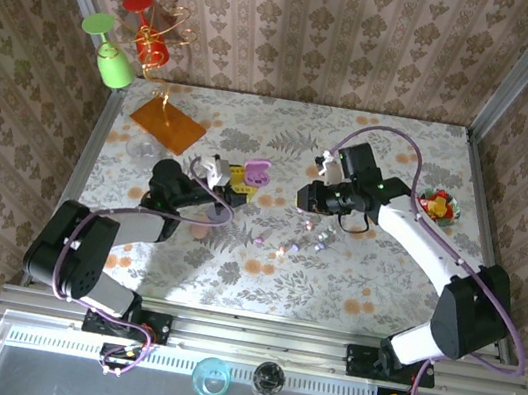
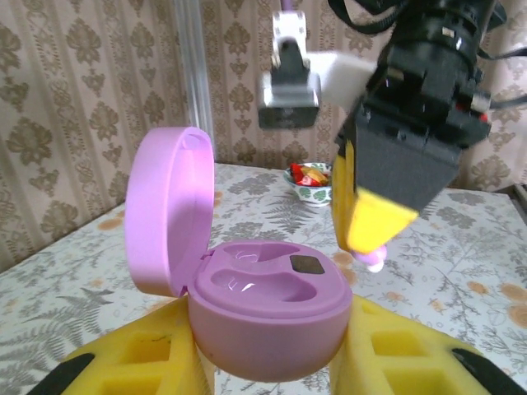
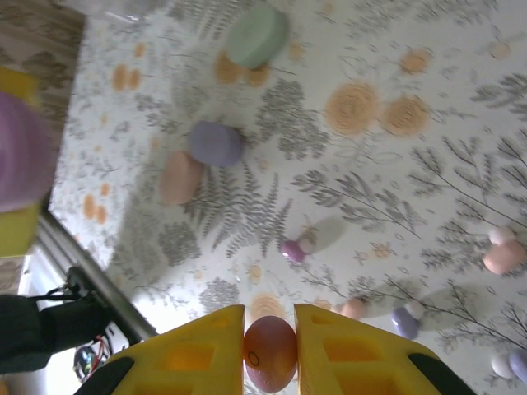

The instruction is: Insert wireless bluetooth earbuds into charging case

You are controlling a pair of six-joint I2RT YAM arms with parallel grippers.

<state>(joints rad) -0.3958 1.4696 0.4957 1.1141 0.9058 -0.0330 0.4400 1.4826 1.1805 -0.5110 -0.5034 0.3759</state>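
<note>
Glossy pink earbud (image 3: 269, 360) pinched in right gripper (image 3: 269, 327), lilac charging case (image 2: 265, 290), lid open, clamped in left gripper (image 2: 268, 362)

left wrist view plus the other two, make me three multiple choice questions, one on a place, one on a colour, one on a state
1. Where is the open case?
A. held by the left gripper
B. in the right gripper
C. lying loose, held by nothing

2. What colour is its lid?
A. green
B. pinkish purple
C. orange

3. What state is the right gripper in?
A. wide open, empty
B. shut on the lid
C. shut on an earbud

Answers:
1 A: the case's base sits clamped between that gripper's yellow fingers.
2 B: the raised lid matches the case's body.
3 C: the right wrist view shows the bud pinched between its fingers.
</note>
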